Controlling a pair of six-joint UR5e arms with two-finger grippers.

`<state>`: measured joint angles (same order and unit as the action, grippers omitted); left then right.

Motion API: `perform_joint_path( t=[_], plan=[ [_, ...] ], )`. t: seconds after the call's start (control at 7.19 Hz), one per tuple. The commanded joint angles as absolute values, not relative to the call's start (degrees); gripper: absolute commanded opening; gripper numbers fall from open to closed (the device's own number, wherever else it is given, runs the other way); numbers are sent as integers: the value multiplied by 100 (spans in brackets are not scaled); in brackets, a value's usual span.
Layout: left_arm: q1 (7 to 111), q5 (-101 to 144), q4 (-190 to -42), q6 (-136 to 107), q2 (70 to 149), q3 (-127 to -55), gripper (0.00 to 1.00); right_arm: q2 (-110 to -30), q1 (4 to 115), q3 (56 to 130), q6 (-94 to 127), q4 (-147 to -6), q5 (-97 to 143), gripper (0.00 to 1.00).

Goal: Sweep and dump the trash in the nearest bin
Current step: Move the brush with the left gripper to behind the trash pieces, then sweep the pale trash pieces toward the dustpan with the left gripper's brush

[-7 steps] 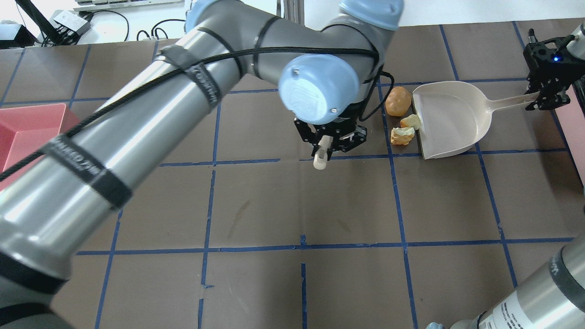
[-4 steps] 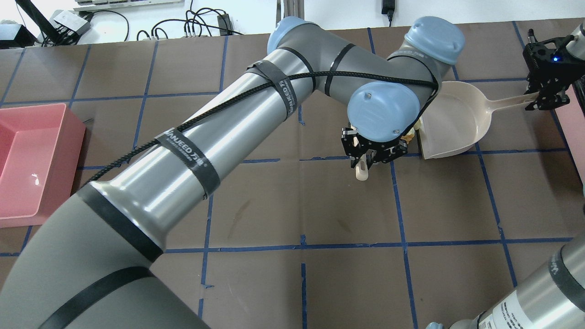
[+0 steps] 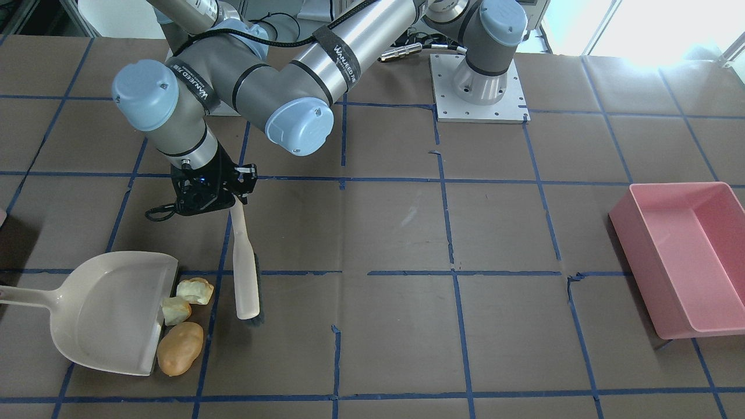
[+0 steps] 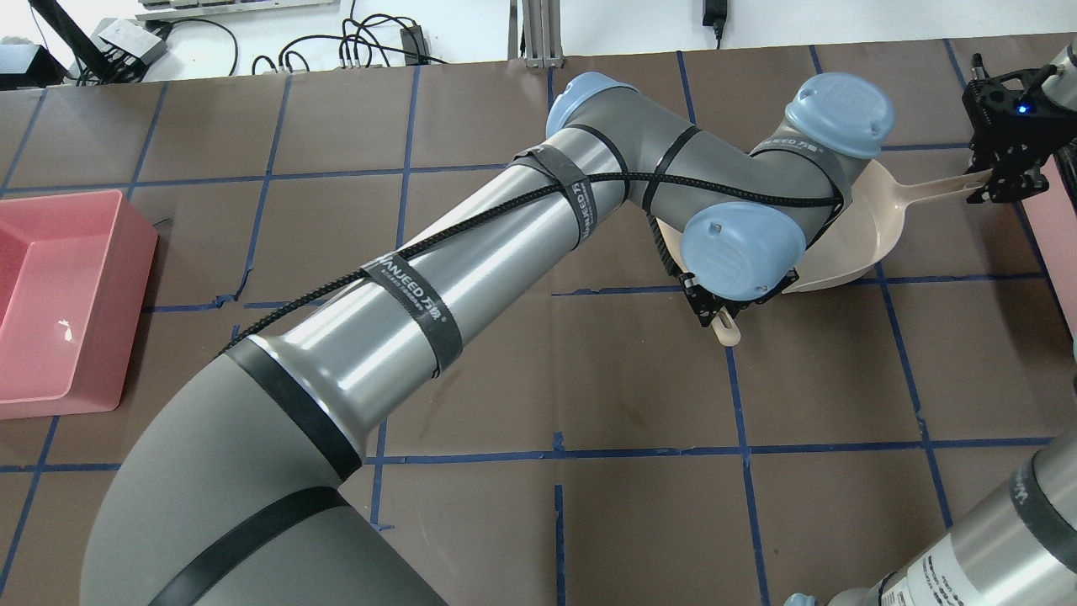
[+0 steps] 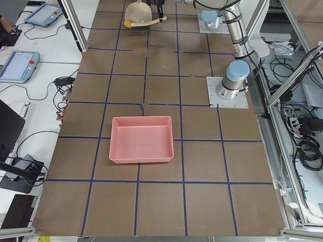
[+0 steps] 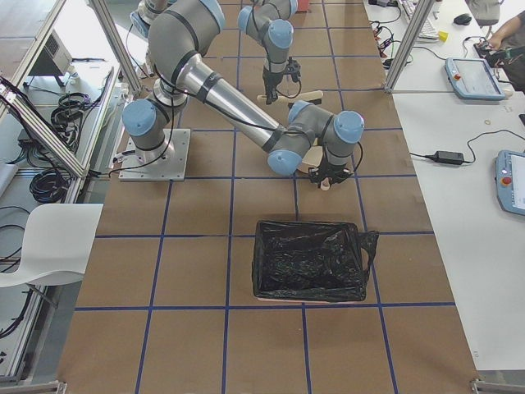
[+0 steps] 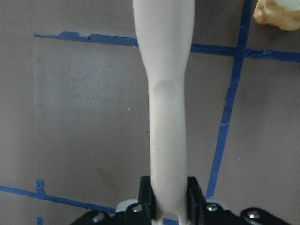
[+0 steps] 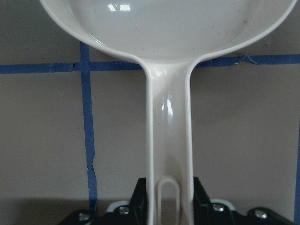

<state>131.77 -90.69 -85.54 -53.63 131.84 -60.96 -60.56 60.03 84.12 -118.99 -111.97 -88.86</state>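
Observation:
My left gripper (image 3: 224, 201) is shut on the handle of a cream hand brush (image 3: 245, 273). The handle fills the left wrist view (image 7: 168, 117). The brush head hovers just above the table just right of the trash: a potato (image 3: 180, 348) and two pale fruit pieces (image 3: 196, 290). They lie at the open lip of the cream dustpan (image 3: 105, 308). My right gripper (image 4: 997, 181) is shut on the dustpan's handle (image 8: 168, 140). The bin shows whole in the right view, lined with a black bag. In the overhead view my left arm hides the trash.
A large pink tub (image 3: 681, 256) stands at the table's far left end (image 4: 50, 303). A container lined with a black bag (image 6: 312, 263) stands beyond the dustpan at the right end. Blue tape lines grid the brown table.
My left arm has swung to the right with the brush, up to the trash beside the dustpan, and now covers the trash from overhead. The right gripper and the dustpan have not moved.

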Motion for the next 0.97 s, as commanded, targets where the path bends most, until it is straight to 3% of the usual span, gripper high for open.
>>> perform_joint_path(
  t=[0.0, 0.83],
  plan=[
    [13253, -9044, -8411, -5702, 13342, -6082, 0, -6047, 6003, 8411, -11874, -11197, -8894, 0],
    [13377, -8790, -7989, -6556, 13781, -5678, 0, -6029, 6003, 8437, -11856, -11268, -8886, 0]
  ],
)
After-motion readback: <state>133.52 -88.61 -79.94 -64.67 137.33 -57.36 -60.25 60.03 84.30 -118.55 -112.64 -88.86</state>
